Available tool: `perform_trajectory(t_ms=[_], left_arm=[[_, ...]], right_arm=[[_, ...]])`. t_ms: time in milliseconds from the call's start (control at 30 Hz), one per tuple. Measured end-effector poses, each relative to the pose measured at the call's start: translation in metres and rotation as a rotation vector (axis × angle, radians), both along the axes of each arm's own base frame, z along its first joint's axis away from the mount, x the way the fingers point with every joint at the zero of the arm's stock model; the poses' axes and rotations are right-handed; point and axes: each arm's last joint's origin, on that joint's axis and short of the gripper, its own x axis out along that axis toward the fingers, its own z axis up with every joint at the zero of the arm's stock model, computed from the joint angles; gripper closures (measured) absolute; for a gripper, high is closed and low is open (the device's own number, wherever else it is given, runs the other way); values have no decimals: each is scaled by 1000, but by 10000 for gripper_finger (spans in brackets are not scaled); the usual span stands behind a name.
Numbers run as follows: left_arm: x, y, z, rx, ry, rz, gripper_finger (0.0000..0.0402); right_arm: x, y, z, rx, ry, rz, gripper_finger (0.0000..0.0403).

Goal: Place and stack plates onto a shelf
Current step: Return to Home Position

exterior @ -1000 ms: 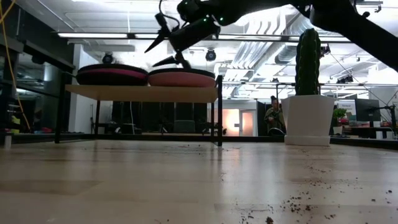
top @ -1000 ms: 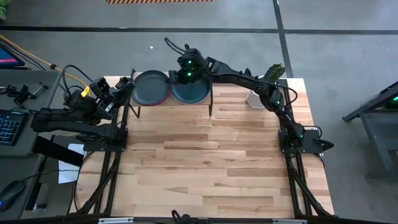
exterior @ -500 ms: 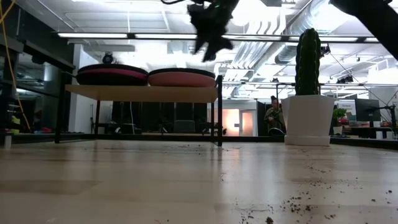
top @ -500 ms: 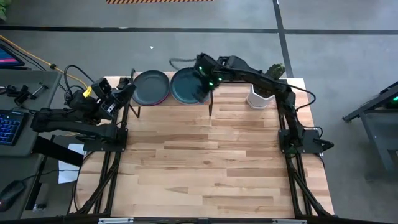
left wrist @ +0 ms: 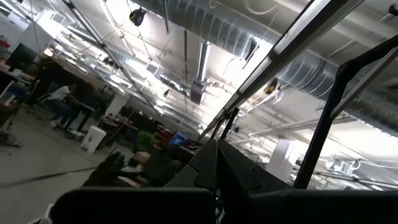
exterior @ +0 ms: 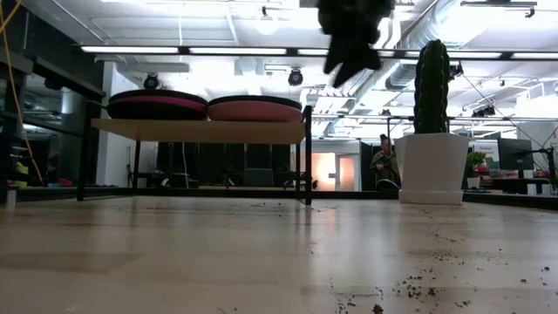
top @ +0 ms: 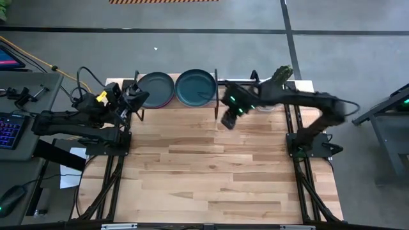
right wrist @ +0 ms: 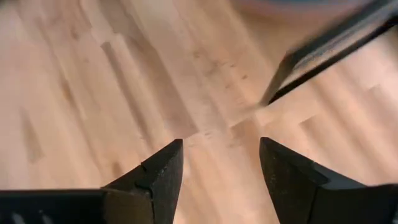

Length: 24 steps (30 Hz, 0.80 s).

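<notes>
**Plates [top: 155, 89] all up on shelf [exterior: 199, 131]; right arm clear, nothing held**

High view: two stacks side by side fill the shelf. Left stack [top: 153, 91] has a dark grey top w/ a magenta rim peeking out below. Right stack [top: 195, 87] has a dark teal top. No plate shows off the shelf. Right gripper [top: 227, 119] hangs over the tabletop [top: 211, 172], just in front of the shelf's right end, apart from both stacks. Left gripper [top: 137, 97] sits just off the shelf's left end; it is shut.

Low view: both stacks lie flat & level on the shelf, nearly touching. One is magenta under a dark plate, the other light pink under a dark plate. Count per stack can't be told. Right gripper is up high, above & beyond the shelf's right end, toward the plant pot [exterior: 433, 166].

Left wrist view: ceiling & room only; no plates, no shelf.

Right wrist view: fingers part open, bare wood between them, nothing gripped. A black bar just ahead is prob. the shelf frame [right wrist: 323, 56].

Handling, as a judgement: the plates look stiff, shallow & prob. fairly light. The matte finish should keep them from being too slippery, but they could chip if knocked. Best hold is a pinch on the raised rim at the shelf's front edge, one finger over the lip & one under. With the plates nested, only the top rim of each stack is reachable.
</notes>
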Motion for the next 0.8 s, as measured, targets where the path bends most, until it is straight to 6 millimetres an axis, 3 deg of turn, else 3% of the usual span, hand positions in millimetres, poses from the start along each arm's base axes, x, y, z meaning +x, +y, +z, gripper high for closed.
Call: perform_trajectory(t_ms=[167,300,533,800], left_arm=[[3,0,-5,21,64,12,402],[6,0,-10,28,117,15,401],[15,0,-23,59,266,27,401],[32,-5,-30,93,309,-94,402]], right_arm=[[-39,41,-33,116,-233,-62,210],[-61,70,-40,192,-490,-13,210],[-81,88,-21,174,-779,37,210],[-81,88,7,-92,-874,215,210]])
